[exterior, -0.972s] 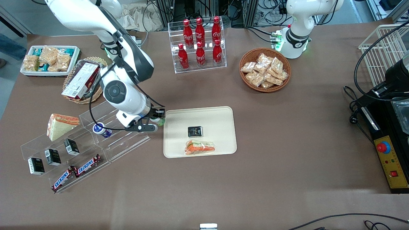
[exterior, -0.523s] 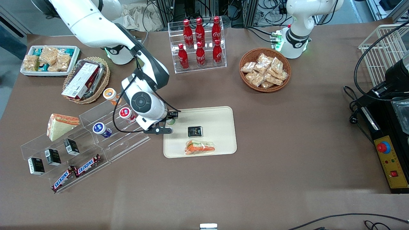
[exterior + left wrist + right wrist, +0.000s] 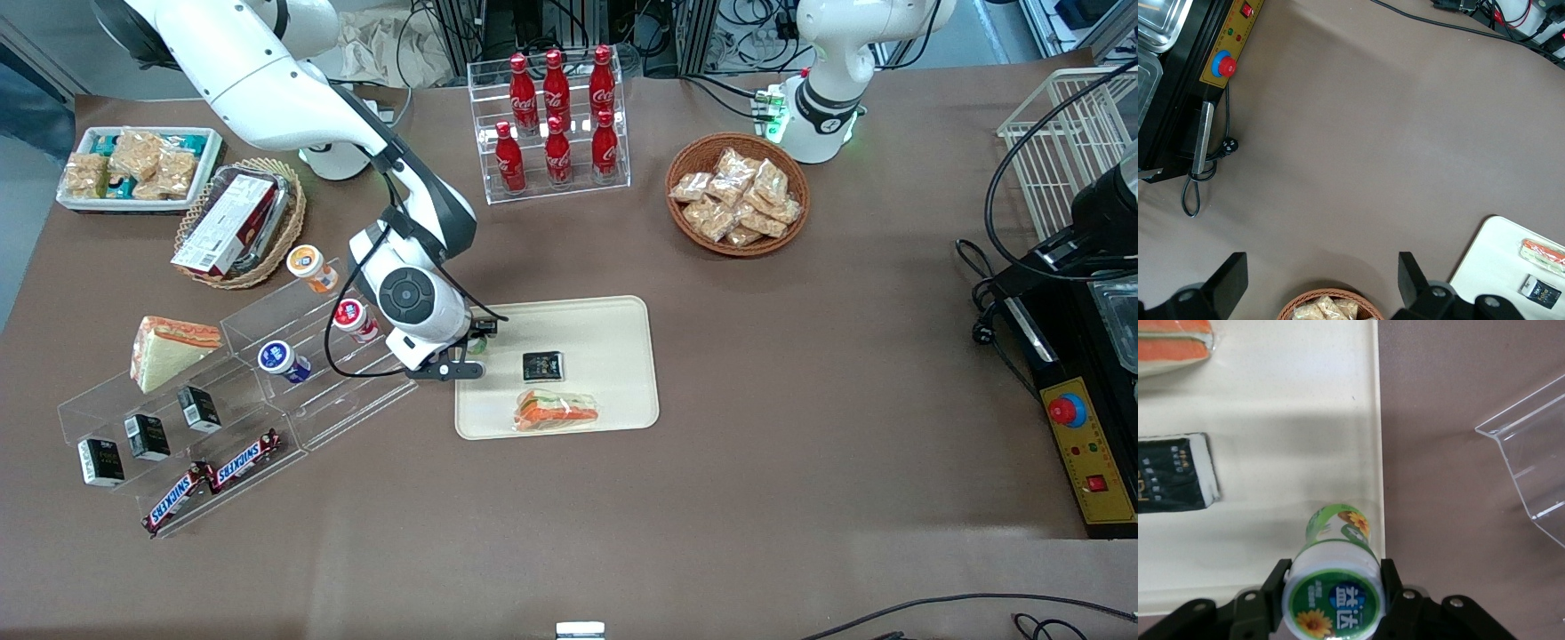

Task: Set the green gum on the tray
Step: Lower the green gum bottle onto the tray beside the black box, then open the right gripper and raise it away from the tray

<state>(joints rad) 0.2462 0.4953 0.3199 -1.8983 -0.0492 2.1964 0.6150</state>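
Pinching the green gum (image 3: 1335, 590), the gripper (image 3: 471, 342) has moved from the rim inward over the tray (image 3: 613, 320).

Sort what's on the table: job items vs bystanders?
Job:
- green gum, clamped in the gripper just over the tray edge
- tray

Lying about:
- black packet and sandwich on the tray
- cola bottles
- snack basket
- Snickers bars

"Coca-Cola" on the red bottles (image 3: 556, 116); "SNICKERS" on the two candy bars (image 3: 213, 480); "益达" on the green gum (image 3: 1333, 597) lid.
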